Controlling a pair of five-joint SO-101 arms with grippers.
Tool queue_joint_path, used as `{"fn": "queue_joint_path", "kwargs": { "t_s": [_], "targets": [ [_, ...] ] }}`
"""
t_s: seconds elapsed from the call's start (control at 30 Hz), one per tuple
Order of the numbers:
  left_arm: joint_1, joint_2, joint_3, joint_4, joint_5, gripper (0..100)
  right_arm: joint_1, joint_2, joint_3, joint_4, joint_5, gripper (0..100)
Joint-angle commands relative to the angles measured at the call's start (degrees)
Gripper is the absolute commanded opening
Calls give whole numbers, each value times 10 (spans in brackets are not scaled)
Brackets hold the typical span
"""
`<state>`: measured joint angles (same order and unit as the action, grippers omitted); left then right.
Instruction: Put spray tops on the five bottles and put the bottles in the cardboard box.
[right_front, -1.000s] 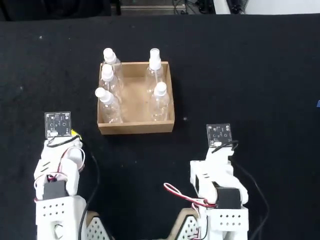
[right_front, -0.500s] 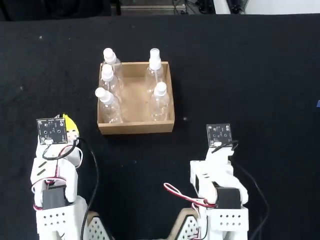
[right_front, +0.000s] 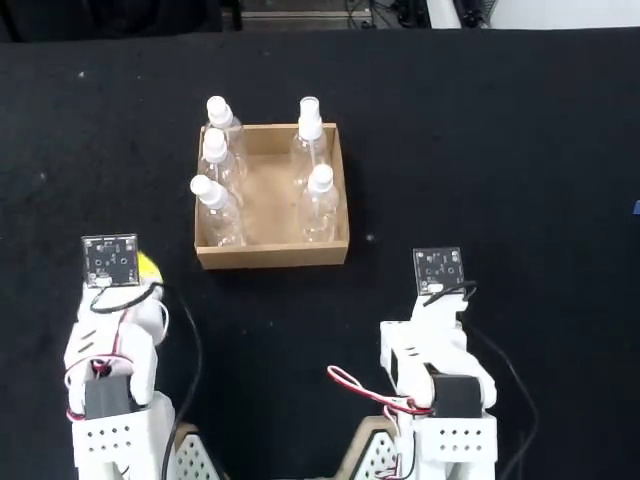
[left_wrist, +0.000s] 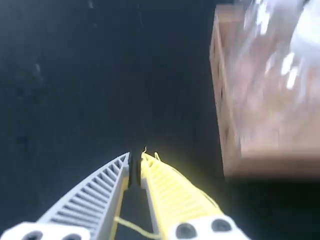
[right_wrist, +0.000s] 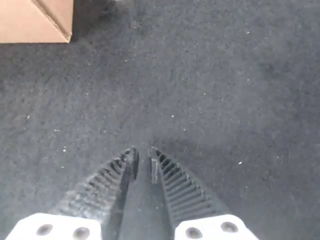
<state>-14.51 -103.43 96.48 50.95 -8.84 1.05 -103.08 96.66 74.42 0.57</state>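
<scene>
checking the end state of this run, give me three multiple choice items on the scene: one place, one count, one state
1. Where are the bottles? A) lying on the table B) in the cardboard box C) in a claw
2. How many bottles carry spray tops? A) two B) three C) five
3. The left claw is: A) shut, empty B) wide open C) gripping a bottle
Answers: B, all stand within the box walls; C, five white tops show; A, its fingers meet with nothing between.
</scene>
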Motion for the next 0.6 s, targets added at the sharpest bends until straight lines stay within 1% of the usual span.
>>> {"fn": "queue_joint_path", "kwargs": {
  "t_s": [0.0, 0.07, 0.1, 0.27, 0.57],
  "targets": [
    [5, -11, 8, 231, -6, 30, -11, -55, -1, 4, 1, 11],
    [7, -8, 8, 187, -7, 30, -11, -54, -1, 4, 1, 11],
    [7, -10, 8, 180, -7, 30, -11, -54, -1, 4, 1, 11],
    [7, -10, 8, 222, -8, 30, -11, -54, -1, 4, 1, 11],
    [8, -10, 8, 219, -4, 30, -11, -54, -1, 4, 1, 11]
  ]
}}
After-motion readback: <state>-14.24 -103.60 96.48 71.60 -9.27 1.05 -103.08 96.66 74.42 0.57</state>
